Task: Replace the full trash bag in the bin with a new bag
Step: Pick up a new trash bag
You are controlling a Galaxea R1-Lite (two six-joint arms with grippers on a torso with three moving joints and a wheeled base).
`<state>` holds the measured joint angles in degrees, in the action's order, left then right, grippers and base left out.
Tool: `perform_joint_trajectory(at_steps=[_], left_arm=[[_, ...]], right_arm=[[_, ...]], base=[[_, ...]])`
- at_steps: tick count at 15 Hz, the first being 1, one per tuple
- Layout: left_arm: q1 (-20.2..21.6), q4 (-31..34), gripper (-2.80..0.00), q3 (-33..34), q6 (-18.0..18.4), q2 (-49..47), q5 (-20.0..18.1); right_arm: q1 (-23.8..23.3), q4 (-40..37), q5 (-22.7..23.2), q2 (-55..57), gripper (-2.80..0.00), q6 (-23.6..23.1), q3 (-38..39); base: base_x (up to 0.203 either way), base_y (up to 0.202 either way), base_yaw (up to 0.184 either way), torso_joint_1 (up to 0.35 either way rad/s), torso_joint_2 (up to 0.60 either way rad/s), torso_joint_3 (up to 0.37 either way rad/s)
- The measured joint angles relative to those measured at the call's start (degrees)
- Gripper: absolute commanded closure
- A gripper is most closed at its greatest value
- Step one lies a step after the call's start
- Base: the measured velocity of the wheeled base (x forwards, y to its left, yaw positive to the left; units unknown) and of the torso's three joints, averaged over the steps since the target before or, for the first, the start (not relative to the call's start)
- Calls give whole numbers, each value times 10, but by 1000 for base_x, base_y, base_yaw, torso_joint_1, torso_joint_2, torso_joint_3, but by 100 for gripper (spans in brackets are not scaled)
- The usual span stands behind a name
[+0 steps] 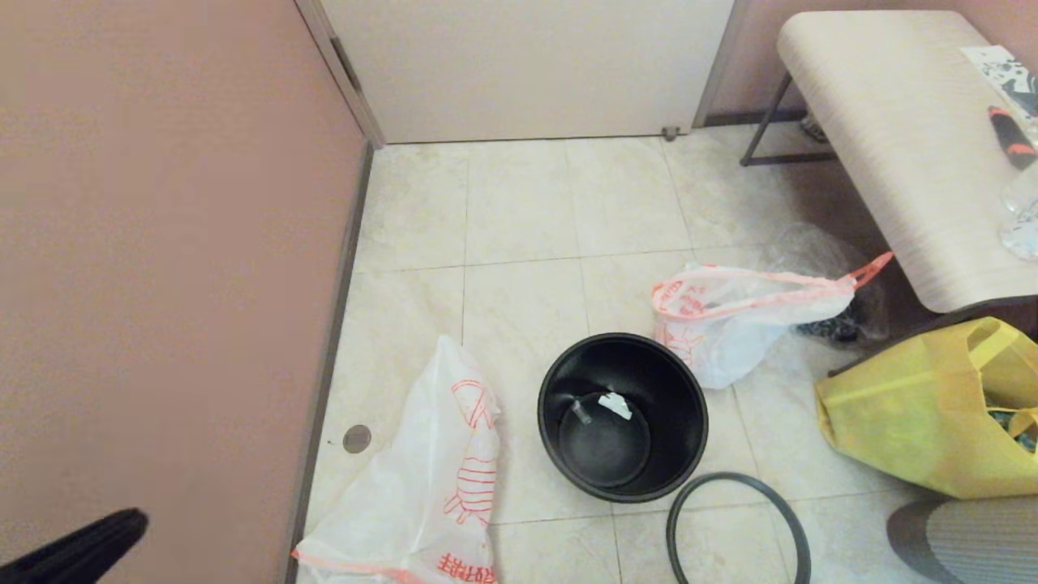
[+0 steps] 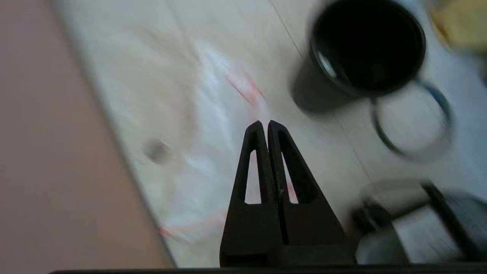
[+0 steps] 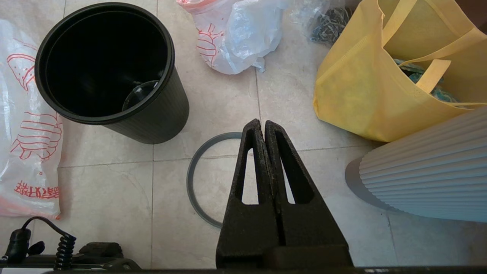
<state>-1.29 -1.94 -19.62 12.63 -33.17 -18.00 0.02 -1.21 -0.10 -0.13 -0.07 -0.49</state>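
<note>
Your left claw (image 2: 265,123) hangs above the floor with its two fingers pressed together and nothing between them; in the head view only a dark part of that arm shows at the lower left corner, against the pink wall (image 1: 162,243). Your right claw (image 3: 262,123) is likewise pressed together and empty, hovering over the grey rim ring (image 3: 198,182) that lies flat on the tiled floor (image 1: 519,211).

The bin (image 1: 623,415) stands upright on the floor with its mouth facing up. No bag lines it; a small white scrap lies on its bottom. The rim ring (image 1: 734,527) lies apart from it, just beside its base on the side nearer you and to your right.

The new bag (image 1: 430,478) lies limp and flat on the floor to the left of the bin, just beside it. Its long axis runs from near you away toward the door (image 1: 527,65), with the pink-orange hem band at the near end. It carries an orange-red line drawing and a row of characters near the hem, which you cannot read from here.

The full bag (image 1: 734,320) with the same print lies beyond the bin on the right, a little apart from it, the drawstring loop stretched toward the counter (image 1: 892,146). A yellow bag (image 1: 916,422) sits at the right.
</note>
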Motion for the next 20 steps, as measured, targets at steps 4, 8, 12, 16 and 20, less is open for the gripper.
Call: perform_joint_trajectory(at_steps=[4,8,12,16,20], left_arm=[[-91,-71,0,-84,-31,-340,55],[-177,-133,0,-256,-87,-651,197],[-198,-65,-280,-569,-126,-887,314],[-193,41,-280,-802,-155,-1049,407],[-174,75,-280,-867,-180,-1137,436]], right_arm=[[0,0,0,0,0,0,0],[0,0,0,0,0,0,0],[0,0,0,0,0,0,0],[0,0,0,0,0,0,0],[0,0,0,0,0,0,0]], base=[[0,0,0,0,0,0],[0,0,0,0,0,0],[0,0,0,0,0,0],[0,0,0,0,0,0],[0,0,0,0,0,0]])
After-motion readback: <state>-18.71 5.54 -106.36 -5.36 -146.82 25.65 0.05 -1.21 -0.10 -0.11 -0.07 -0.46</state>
